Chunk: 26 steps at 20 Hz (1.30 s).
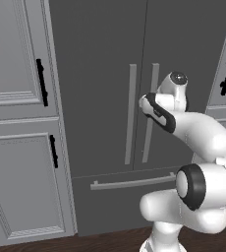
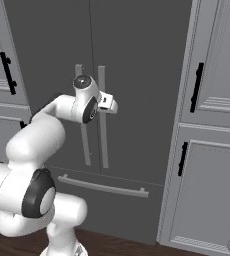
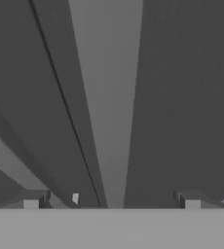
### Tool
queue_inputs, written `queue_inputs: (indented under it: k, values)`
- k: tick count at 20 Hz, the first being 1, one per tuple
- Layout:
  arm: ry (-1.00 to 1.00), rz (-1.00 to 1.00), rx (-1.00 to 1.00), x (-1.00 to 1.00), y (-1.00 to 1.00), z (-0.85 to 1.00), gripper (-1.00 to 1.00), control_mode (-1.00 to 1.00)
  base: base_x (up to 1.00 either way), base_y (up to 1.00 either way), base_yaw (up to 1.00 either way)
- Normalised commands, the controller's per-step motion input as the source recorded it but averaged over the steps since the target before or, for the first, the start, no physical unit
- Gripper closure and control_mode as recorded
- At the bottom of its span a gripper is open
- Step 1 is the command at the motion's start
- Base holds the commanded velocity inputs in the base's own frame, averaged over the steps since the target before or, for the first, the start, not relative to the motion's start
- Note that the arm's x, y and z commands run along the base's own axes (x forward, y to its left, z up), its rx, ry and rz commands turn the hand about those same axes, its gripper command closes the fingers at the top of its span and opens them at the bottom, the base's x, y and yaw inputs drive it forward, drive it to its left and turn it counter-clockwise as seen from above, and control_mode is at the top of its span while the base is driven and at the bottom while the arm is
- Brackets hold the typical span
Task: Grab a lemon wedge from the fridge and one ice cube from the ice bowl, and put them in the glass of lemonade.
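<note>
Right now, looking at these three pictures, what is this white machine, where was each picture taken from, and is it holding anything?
It is a white robot arm on a base that can drive, in a simulated kitchen. Two pictures come from cameras on the base, behind the arm to its left and right. Both show the dark grey fridge, doors shut, flanked by light grey cabinets. The third comes from a camera on the hand: it looks closely at the fridge's right bar handle, which runs ahead of the two fingertips. The gripper is open and holds nothing; the handle lies ahead of its jaws, not yet clamped.
</note>
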Motion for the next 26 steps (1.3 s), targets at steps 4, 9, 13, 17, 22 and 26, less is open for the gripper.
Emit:
queue_inputs:
  k: [4, 9, 13, 17, 22, 26]
  values:
    - [-0.12, 0.0, 0.0, 0.01, 0.0, 0.45, -1.0, -1.0, 0.0, 0.0, 0.0]
    - [-0.02, -0.01, 0.0, 0.4, -0.04, -0.04, -1.0, -1.0, 0.0, 0.0, 0.0]
    - [0.0, -0.02, 0.0, 0.67, -0.02, -0.39, -1.0, -1.0, 0.0, 0.0, 0.0]
    - [0.0, -0.02, 0.0, 0.54, -0.11, -0.4, -1.0, -1.0, 0.0, 0.0, 0.0]
    - [0.0, -0.01, 0.0, 0.51, -0.06, -0.47, -1.0, -1.0, 0.0, 0.0, 0.0]
    - [0.0, 0.0, 0.0, 0.24, -0.03, -0.18, -1.0, -1.0, 0.0, 0.0, 0.0]
